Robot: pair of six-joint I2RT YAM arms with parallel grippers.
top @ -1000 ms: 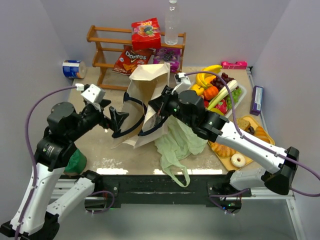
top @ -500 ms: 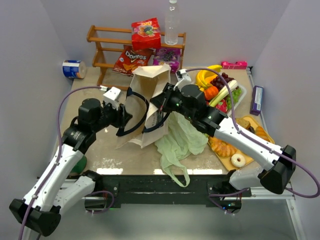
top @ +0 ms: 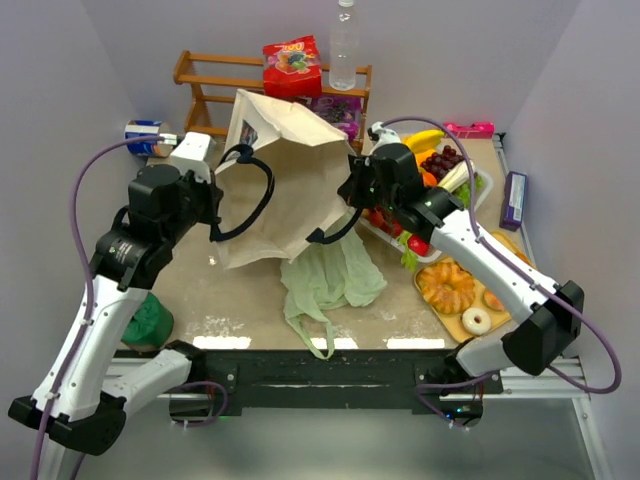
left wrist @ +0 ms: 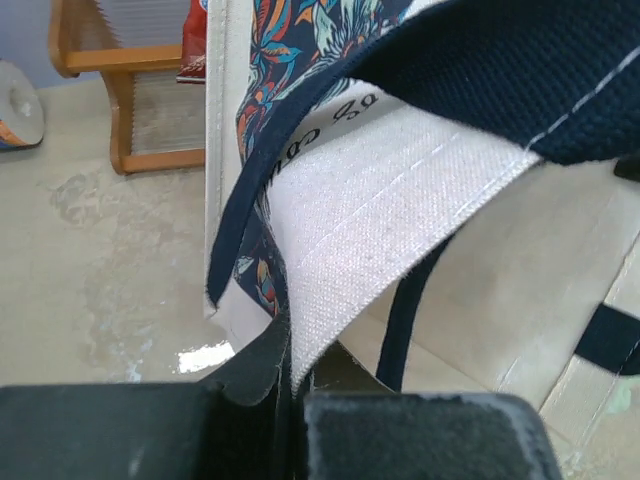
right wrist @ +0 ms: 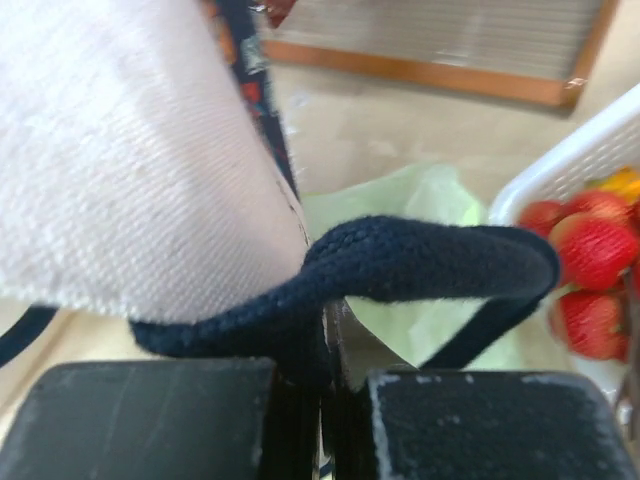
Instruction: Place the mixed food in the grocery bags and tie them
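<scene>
The beige tote hangs stretched between my two grippers above the table's middle, its black handles dangling. My left gripper is shut on the tote's left rim; in the left wrist view the woven edge is pinched in that gripper. Over on the other side, my right gripper is shut on the tote's right edge at a black handle, which runs into this gripper. The pale green plastic bag lies flat below the tote. Fruit fills a white basket. Snack packets and a water bottle stand at the back.
A wooden rack stands at the back behind the tote. A tray with bread and a doughnut sits at the right front. A can lies back left, a green item front left, a purple box at the right wall.
My left gripper has shut on the tote's left rim. Both arms have pulled the tote wide, toward the back; the green bag has shifted slightly left.
</scene>
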